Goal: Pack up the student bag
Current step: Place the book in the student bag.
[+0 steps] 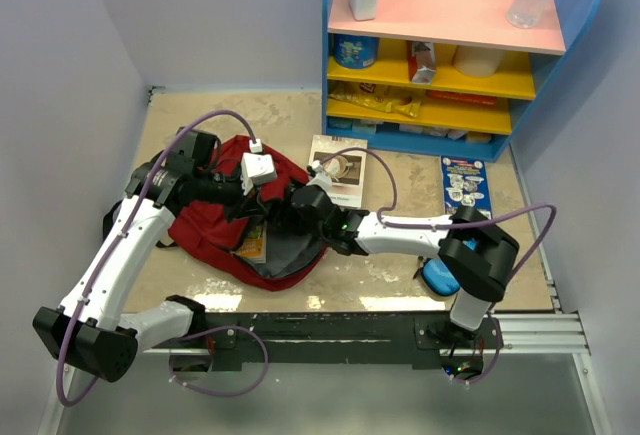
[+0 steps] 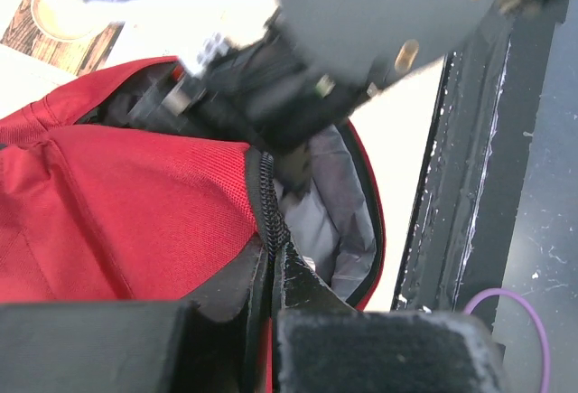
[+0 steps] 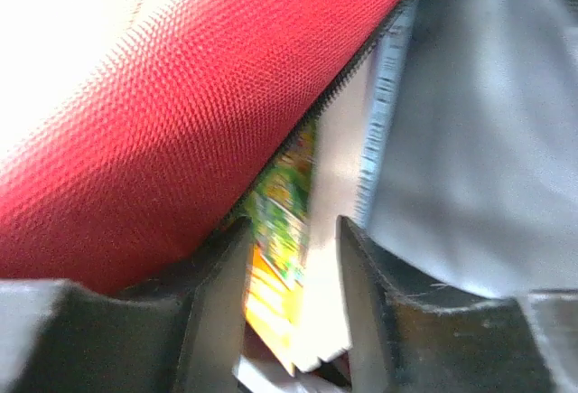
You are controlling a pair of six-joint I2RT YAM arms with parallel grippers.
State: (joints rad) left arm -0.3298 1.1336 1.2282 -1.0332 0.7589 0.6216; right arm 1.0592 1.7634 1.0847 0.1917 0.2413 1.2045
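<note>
The dark red student bag [image 1: 215,225] lies on the table left of centre, its mouth open toward the near edge and showing grey lining [image 2: 336,203]. My left gripper [image 2: 271,256] is shut on the bag's black zipper edge and holds the flap up. My right gripper [image 3: 293,239] reaches into the mouth from the right [image 1: 300,213]. It is closing on an orange and green book [image 3: 275,230] with white pages, under the red flap [image 3: 181,122]. The book's corner pokes out of the mouth [image 1: 252,243].
A book with a coffee-cup cover [image 1: 338,170] lies behind the bag. A blue booklet [image 1: 466,185] and a small blue pouch [image 1: 438,277] lie at the right. A blue and yellow shelf [image 1: 450,55] stands at the back right. A black rail [image 1: 330,327] runs along the near edge.
</note>
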